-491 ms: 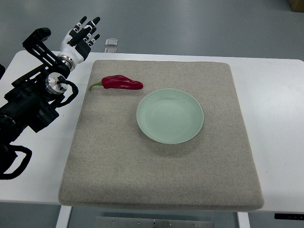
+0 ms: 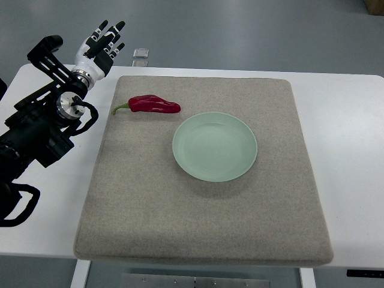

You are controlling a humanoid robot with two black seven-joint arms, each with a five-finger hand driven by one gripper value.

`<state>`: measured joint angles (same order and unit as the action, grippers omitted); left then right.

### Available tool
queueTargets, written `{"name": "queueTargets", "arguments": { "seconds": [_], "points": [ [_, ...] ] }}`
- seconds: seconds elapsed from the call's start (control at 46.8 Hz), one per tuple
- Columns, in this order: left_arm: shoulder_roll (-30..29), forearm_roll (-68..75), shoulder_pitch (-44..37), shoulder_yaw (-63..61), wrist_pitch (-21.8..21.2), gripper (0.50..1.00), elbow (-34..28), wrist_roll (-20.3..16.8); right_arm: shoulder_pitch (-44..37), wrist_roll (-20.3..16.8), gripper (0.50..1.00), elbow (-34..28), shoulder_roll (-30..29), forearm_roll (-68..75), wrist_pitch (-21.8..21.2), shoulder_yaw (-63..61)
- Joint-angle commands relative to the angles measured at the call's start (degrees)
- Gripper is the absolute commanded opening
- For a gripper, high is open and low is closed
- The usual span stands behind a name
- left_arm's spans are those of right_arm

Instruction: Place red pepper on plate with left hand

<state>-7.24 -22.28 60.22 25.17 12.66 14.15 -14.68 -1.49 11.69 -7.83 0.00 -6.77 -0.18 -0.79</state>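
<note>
Bright, even overhead light fills my view and the focus is sharp throughout. The plate [image 2: 215, 146] throws a soft shadow toward the mat's [image 2: 204, 228] near edge. The white tabletop [image 2: 342, 150] is close to glare; edges show no distortion.

One red pepper [image 2: 154, 104], one plate [image 2: 215, 146], one mat [image 2: 204, 222], one robot hand [image 2: 101, 43].

A glossy red pepper [image 2: 153, 104] lies flat, green stem pointing left, just far-left of the empty pale-green plate [image 2: 215, 146].
</note>
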Motion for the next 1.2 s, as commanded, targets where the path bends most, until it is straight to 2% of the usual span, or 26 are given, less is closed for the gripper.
{"name": "queueTargets", "arguments": {
  "seconds": [0.0,0.726,1.175],
  "points": [
    [0.03,-0.04,-0.01,-0.03,0.0,0.992,0.01,0.0,0.0,0.0,0.928,0.0,0.0,0.0,0.0,0.0],
    [-0.76,0.75,0.25,-0.91,0.17,0.99,0.27,0.09,0.0,0.0,0.928,0.0,0.0,0.0,0.0,0.0],
    [-0.76,22.89,0.78,-1.0,0.09,0.986,3.26,0.53,0.0,0.0,0.928,0.0,0.0,0.0,0.0,0.0]
  ]
}}
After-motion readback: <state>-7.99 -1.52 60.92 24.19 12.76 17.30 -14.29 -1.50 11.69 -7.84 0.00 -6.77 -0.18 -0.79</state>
